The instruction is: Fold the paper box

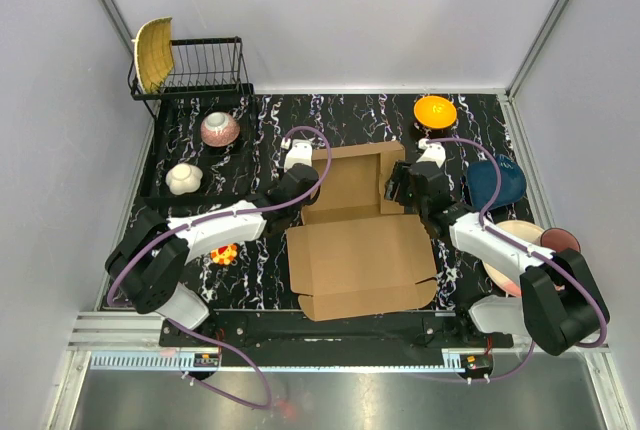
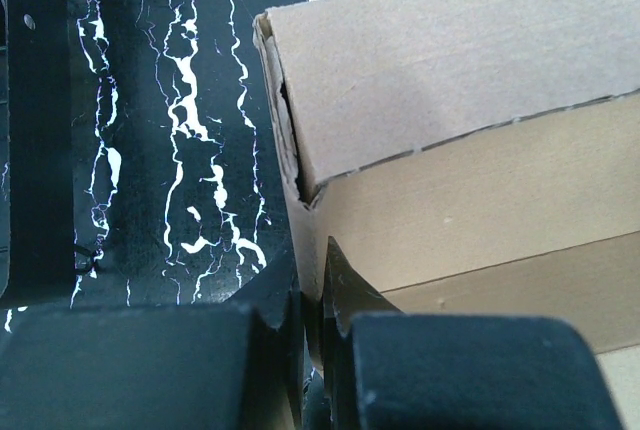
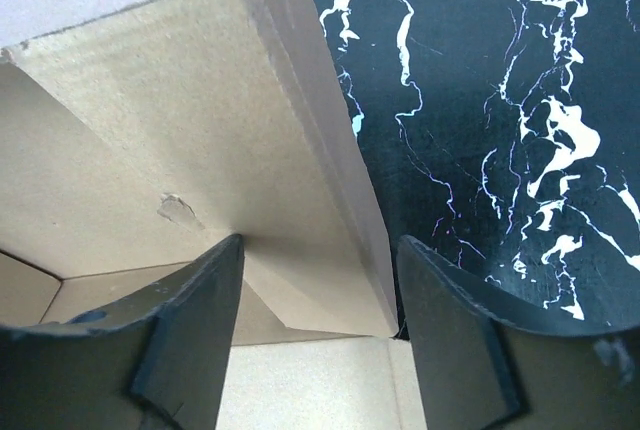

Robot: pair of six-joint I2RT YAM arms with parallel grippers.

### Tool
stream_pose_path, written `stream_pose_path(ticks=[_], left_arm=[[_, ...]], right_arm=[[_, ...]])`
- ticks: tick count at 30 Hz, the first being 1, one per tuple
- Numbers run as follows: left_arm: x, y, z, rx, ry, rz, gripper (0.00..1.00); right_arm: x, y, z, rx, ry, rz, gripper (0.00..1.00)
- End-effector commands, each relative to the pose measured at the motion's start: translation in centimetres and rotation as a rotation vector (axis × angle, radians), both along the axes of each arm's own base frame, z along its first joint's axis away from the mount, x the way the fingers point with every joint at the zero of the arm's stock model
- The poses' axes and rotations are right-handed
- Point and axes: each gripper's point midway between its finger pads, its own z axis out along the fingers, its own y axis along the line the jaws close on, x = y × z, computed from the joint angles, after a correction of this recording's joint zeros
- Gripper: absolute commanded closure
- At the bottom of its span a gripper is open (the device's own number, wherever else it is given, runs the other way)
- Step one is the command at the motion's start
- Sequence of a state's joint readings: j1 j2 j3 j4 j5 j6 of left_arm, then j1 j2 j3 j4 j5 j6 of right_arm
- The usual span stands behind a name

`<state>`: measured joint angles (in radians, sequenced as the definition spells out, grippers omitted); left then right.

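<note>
The paper box (image 1: 362, 250) is brown corrugated cardboard, lying open in the middle of the table with its lid flap flat toward me and its tray part farther back. My left gripper (image 1: 303, 186) is at the tray's left wall and is shut on that wall; in the left wrist view the gripper (image 2: 318, 280) pinches the cardboard edge (image 2: 310, 250). My right gripper (image 1: 397, 188) is at the tray's right wall. In the right wrist view the gripper (image 3: 320, 280) is open, straddling the raised right side wall (image 3: 330, 200) without closing on it.
An orange bowl (image 1: 435, 110) sits at the back right. A dark blue bowl (image 1: 495, 183) and stacked plates (image 1: 525, 240) lie to the right. A dish rack (image 1: 195, 70), a pink bowl (image 1: 220, 129) and a white object (image 1: 184, 179) stand at the left. A small red-yellow item (image 1: 224, 254) lies under the left arm.
</note>
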<state>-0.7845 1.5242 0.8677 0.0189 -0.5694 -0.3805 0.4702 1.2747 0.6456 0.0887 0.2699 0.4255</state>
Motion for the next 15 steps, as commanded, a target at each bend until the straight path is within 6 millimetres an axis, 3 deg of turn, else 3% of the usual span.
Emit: stream_pose_path(ticks=[1,7,15], left_arm=[[-1.0,-1.0,0.4,0.003,0.002,-0.076,1.00],[-1.2,-0.9,0.3,0.005,0.005,-0.084,1.00],[-1.5,-1.3,0.2,0.027,0.021,-0.136,1.00]], right_arm=[[2.4,-0.2,3.7,0.023,-0.124,-0.036,0.28],[3.9,-0.8,4.5,0.017,-0.167,-0.061,0.23],[5.3,0.0,5.8,0.085,-0.289,0.087,0.23]])
